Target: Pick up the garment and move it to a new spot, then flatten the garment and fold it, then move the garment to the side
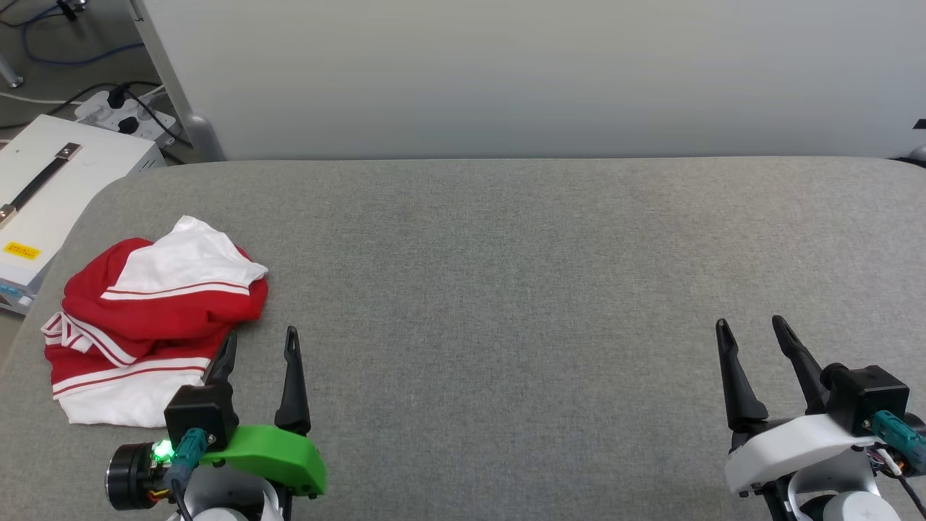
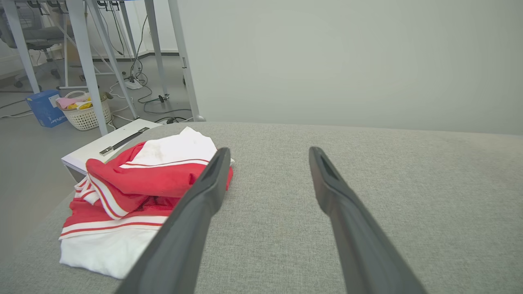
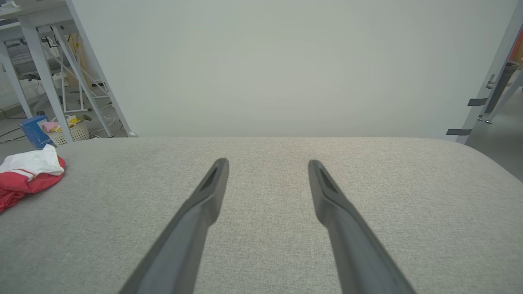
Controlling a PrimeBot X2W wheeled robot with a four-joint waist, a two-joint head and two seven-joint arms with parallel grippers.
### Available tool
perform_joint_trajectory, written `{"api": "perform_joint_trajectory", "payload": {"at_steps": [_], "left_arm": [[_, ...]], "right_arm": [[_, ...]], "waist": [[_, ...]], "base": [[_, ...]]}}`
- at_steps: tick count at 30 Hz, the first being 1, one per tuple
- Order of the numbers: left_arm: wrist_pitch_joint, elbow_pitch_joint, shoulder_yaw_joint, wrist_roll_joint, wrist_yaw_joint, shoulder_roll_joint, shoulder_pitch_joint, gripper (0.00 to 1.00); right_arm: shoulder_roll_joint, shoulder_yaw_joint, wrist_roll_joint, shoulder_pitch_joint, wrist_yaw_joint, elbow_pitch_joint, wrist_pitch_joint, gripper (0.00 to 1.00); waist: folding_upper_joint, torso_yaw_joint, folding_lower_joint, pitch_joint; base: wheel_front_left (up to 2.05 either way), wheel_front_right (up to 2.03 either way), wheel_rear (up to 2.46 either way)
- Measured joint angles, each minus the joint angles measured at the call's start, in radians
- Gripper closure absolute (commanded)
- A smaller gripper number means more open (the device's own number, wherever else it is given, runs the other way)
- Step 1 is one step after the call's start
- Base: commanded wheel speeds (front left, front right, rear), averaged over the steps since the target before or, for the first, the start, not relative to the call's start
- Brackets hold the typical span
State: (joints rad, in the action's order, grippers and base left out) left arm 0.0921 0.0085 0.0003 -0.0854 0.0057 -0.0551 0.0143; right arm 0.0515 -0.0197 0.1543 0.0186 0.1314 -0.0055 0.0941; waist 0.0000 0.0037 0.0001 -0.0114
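The garment (image 1: 148, 318) lies crumpled in a red and white heap near the left end of the grey padded table (image 1: 506, 289); its lettering is hidden in the folds. My left gripper (image 1: 262, 340) hangs open just to its right, its left finger over the heap's near right edge, nothing held. In the left wrist view the garment (image 2: 139, 192) sits left of the open left gripper (image 2: 267, 153). Far right, my right gripper (image 1: 751, 325) is open over bare fabric. The right wrist view shows the right gripper (image 3: 267, 163) open and the garment (image 3: 28, 173) at the far left.
A white case (image 1: 51, 188) with a dark handle stands off the table's left end, with a power strip (image 1: 126, 116) and cables on the floor behind it. A pale wall panel (image 1: 535, 72) runs along the table's far edge. Table legs, a basket (image 2: 83, 112) and a blue box stand beyond.
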Motion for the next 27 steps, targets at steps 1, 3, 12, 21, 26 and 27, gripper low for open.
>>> {"api": "perform_joint_trajectory", "payload": {"at_steps": [1,3,12,21,26,27], "left_arm": [[0.002,0.0,0.0,-0.002,0.0,0.0,0.0,0.0],[0.006,0.001,0.0,-0.003,0.003,0.0,0.0,0.0],[0.029,0.005,0.0,-0.013,0.003,0.0,0.0,0.0],[0.049,0.012,-0.004,-0.03,0.003,0.0,0.001,0.0],[0.058,0.017,-0.006,-0.038,0.003,0.0,0.001,0.0],[0.06,0.018,-0.007,-0.039,0.002,0.0,0.001,0.0]], "right_arm": [[0.0,0.0,0.001,0.0,0.0,0.0,0.0,0.0],[0.0,0.0,0.002,0.0,0.0,-0.001,0.005,0.0],[0.0,0.002,0.021,0.002,0.0,-0.008,0.026,0.0],[0.0,0.002,0.039,0.012,0.0,-0.012,0.044,0.0],[0.0,0.003,0.046,0.016,0.0,-0.011,0.053,0.0],[0.0,0.003,0.049,0.017,0.0,-0.011,0.058,0.0]], "waist": [[0.0,0.0,0.0,0.0],[0.0,0.0,0.0,-0.001],[0.0,0.003,0.0,-0.003],[0.0,0.007,0.0,-0.001],[0.0,0.009,0.0,-0.001],[0.0,0.01,0.0,-0.001]], "base": [[0.0,0.0,0.0],[0.0,0.0,0.0],[0.0,0.0,0.0],[0.0,0.0,0.0],[0.0,0.0,0.0],[0.0,0.0,0.0]]}}
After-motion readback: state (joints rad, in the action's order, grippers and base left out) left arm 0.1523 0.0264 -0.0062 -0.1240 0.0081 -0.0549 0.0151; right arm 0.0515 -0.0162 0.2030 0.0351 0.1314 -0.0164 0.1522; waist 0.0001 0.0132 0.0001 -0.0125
